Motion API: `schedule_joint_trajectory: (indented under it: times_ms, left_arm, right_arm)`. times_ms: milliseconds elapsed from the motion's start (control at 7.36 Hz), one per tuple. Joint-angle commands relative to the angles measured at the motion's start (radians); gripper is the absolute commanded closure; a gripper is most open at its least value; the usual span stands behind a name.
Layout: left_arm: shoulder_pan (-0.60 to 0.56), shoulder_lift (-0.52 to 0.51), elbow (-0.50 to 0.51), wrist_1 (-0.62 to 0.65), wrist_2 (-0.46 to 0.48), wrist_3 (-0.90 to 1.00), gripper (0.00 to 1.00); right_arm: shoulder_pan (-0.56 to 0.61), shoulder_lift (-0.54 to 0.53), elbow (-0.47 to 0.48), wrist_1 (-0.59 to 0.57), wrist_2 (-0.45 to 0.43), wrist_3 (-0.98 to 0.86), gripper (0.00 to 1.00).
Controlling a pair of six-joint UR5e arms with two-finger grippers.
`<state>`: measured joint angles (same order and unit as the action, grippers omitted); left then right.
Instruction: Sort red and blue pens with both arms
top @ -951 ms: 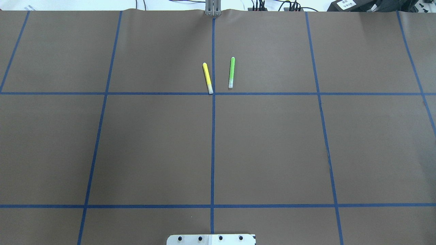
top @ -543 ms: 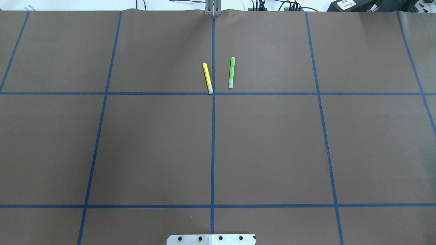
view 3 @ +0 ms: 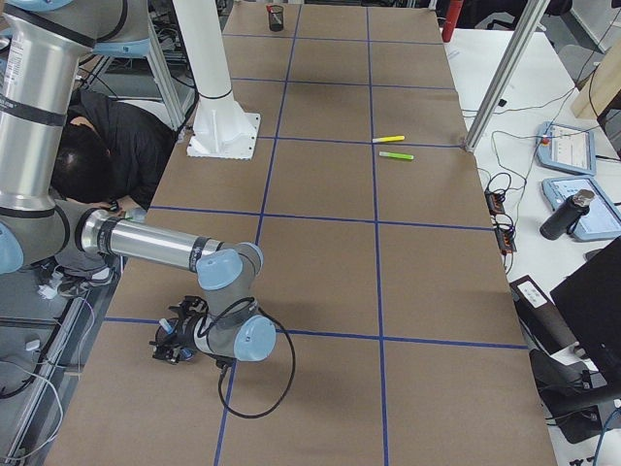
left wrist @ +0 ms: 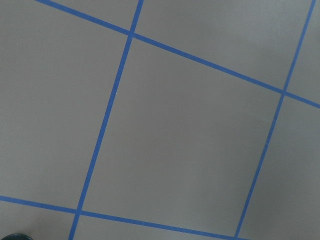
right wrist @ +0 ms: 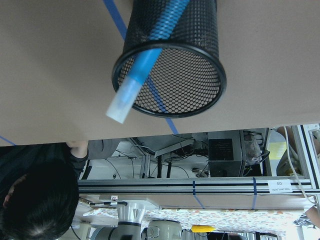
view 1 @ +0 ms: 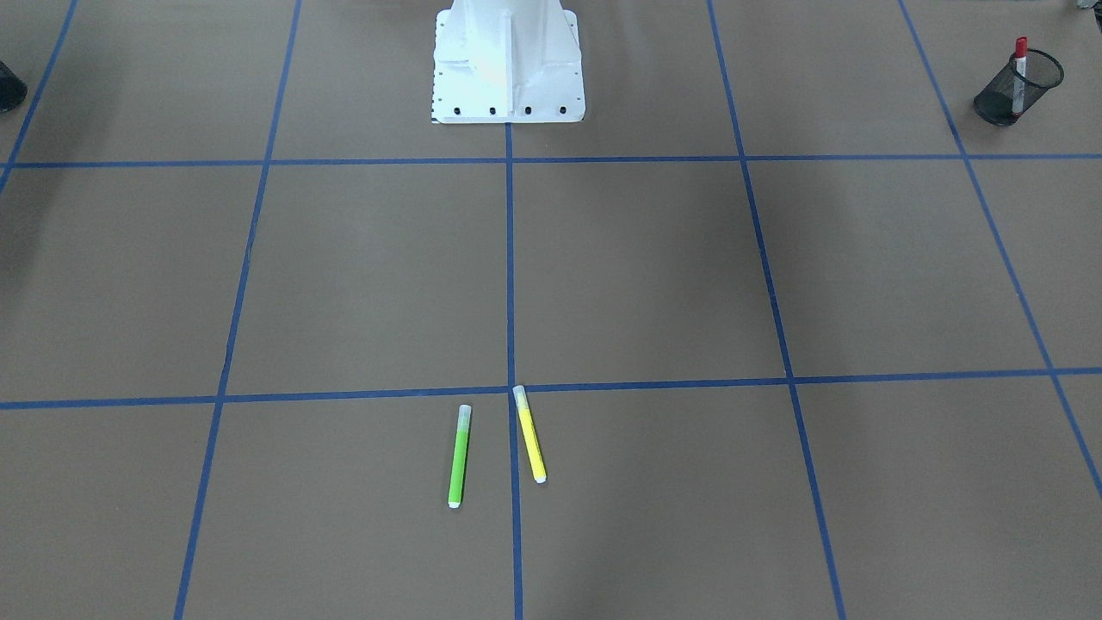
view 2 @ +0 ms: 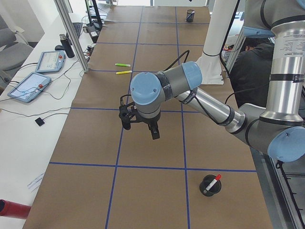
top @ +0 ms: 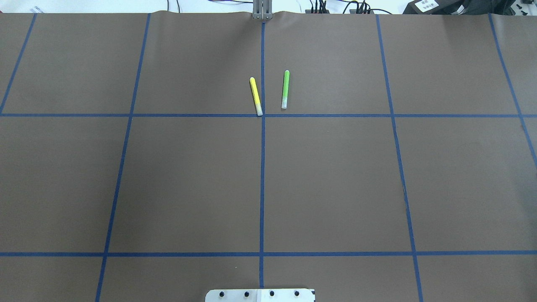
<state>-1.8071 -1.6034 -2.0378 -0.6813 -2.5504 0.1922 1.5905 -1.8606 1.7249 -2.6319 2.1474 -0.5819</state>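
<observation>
The red pen (view 1: 1020, 69) stands in a black mesh cup (view 1: 999, 105) at the table corner on my left side; it also shows in the left side view as the red pen (view 2: 213, 182) in that cup (view 2: 208, 187). The blue pen (right wrist: 147, 60) leans in another mesh cup (right wrist: 200, 30), its clear cap poking past the rim. My left gripper (view 2: 141, 128) hangs above the table, well away from the red pen's cup. My right gripper (view 3: 173, 348) is low near the table's near corner. Both show only in side views, the left one open and the right one opening.
A yellow highlighter (top: 256, 96) and a green highlighter (top: 285, 89) lie side by side near the far middle of the table. The white robot base (view 1: 508, 60) stands at the robot's edge. A person in dark clothes (view 3: 107, 146) crouches beside the base.
</observation>
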Motion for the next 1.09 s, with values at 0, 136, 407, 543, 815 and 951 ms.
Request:
schedule_joint_trajectory:
  times_ms: [0, 136, 407, 543, 815, 951]
  left_arm:
    - [0.055, -0.006, 0.014, -0.149, 0.068, -0.007, 0.00]
    - [0.101, -0.004, 0.042, -0.255, 0.125, -0.045, 0.00]
    - [0.178, -0.001, 0.082, -0.409, 0.191, -0.086, 0.00]
    - [0.224, -0.006, 0.086, -0.494, 0.190, -0.099, 0.00]
    - [0.292, -0.009, 0.282, -0.758, 0.191, -0.099, 0.00]
    - [0.292, 0.002, 0.389, -0.941, 0.191, -0.100, 0.00]
  right_arm:
    - [-0.001, 0.134, 0.014, 0.178, 0.014, 0.304, 0.00]
    - [-0.001, 0.177, 0.016, 0.323, 0.017, 0.433, 0.00]
    - [-0.004, 0.260, 0.015, 0.556, 0.031, 0.560, 0.00]
    - [-0.044, 0.343, 0.005, 0.572, 0.092, 0.588, 0.00]
    - [-0.106, 0.449, 0.011, 0.599, 0.120, 0.588, 0.00]
    - [-0.104, 0.442, 0.004, 0.701, 0.165, 0.591, 0.00]
